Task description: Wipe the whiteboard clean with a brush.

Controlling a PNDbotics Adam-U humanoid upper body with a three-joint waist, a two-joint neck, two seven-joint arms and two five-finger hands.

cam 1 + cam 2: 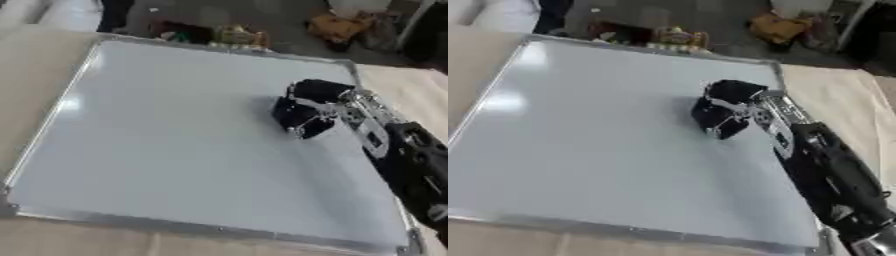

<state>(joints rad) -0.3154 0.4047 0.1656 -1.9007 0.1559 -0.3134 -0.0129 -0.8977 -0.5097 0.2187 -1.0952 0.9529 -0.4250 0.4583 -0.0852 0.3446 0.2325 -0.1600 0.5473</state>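
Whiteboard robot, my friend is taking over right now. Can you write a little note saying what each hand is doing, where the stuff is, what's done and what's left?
Right hand: over the right part of the whiteboard, fingers curled down around a dark thing, likely the brush; it blends with the hand, so I cannot make it out separately.
Left hand: not in either view.
Whiteboard: lies flat on the table, metal frame all round.
Done: the board surface that shows looks clean; I see no marks.
Left: check the patch hidden under the hand and arm, wipe it if needed, then lift the hand away.
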